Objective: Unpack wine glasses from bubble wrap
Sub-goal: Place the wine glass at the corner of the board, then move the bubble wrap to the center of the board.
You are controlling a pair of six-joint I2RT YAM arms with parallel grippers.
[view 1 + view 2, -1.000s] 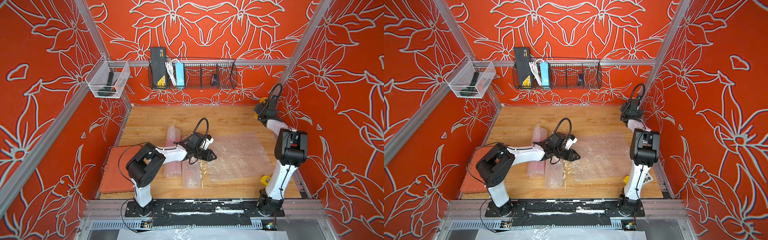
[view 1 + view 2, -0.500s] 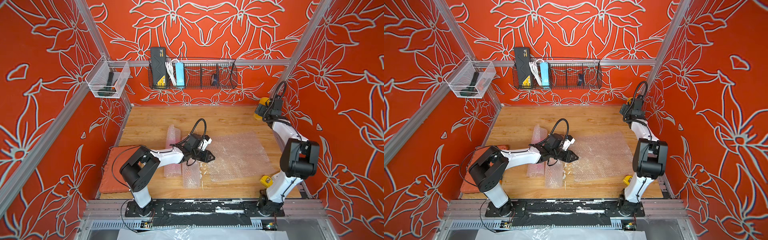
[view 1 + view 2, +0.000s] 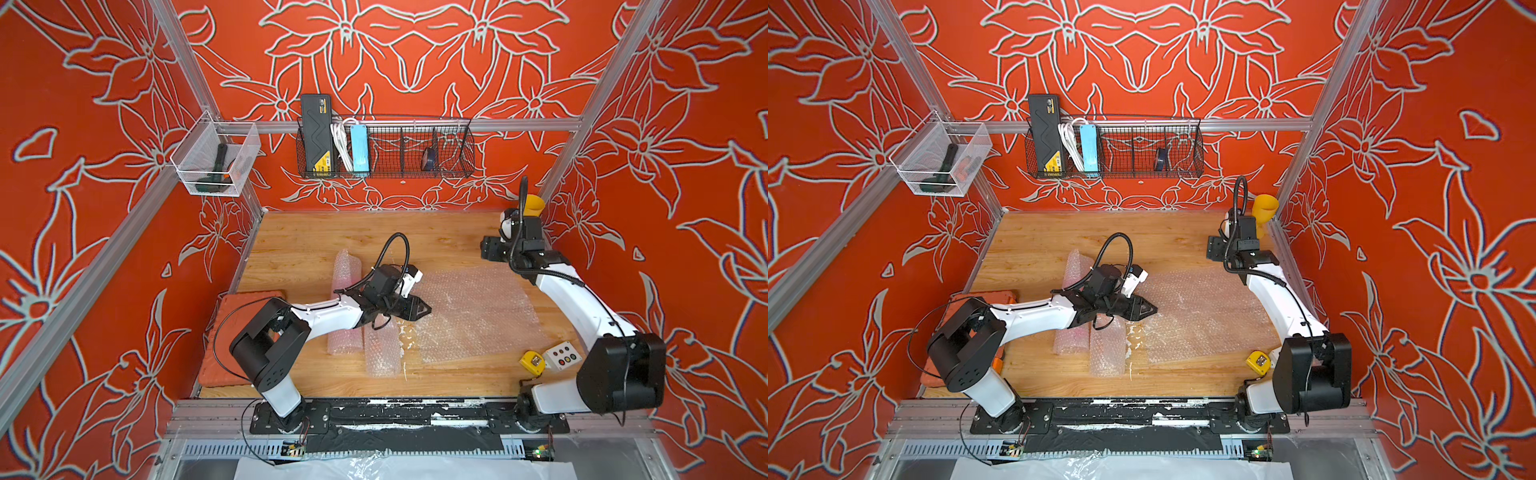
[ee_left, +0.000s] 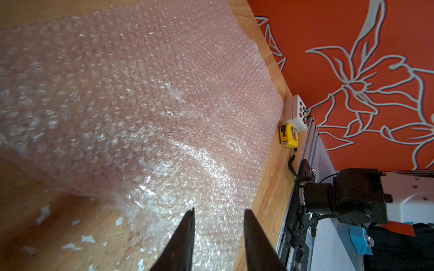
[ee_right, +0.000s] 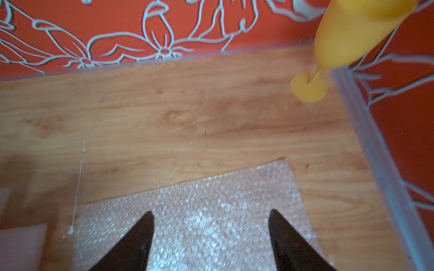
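L gripper [image 4: 218, 211]: jaws a narrow gap apart, nothing btwn them. The flat bubble wrap sheet [image 4: 141, 93] shows through the gap. In both top views this gripper is mid-table, pointing toward the right edge, tips over the sheet's left edge. Can't tell if the tips touch the plastic. The L arm reaches across two rolled bubble wrap tubes lying side by side just left of the sheet: a pinkish tube [image 3: 345, 340] and a clearer tube [image 3: 382, 351], the latter nearer the front edge. What's inside either: can't tell.

R gripper [image 5: 210, 212]: jaws wide, empty. It's near the table's [image 3: 299, 249] far right corner. In the wrist view its fingers [image 5: 141, 234] frame the sheet's far right corner, w/ bare wood beyond.

Yellow goblet [image 3: 1265, 208] stands upright on its round foot in the far right corner, close to the back and right walls. It's unwrapped, apart from the R gripper, clear of the sheet.

Sheet lies spread flat over the right half of the table.

Other bits: yellow tape measure [image 3: 533, 362] and a grey button box [image 3: 562, 355] side by side at the front right corner. A red pad [image 3: 232, 332] at the left edge. White flecks on the wood by the sheet's front left corner. On the back wall, a black wire basket [image 3: 415, 145]; a clear bin [image 3: 216, 160] on the left rail.
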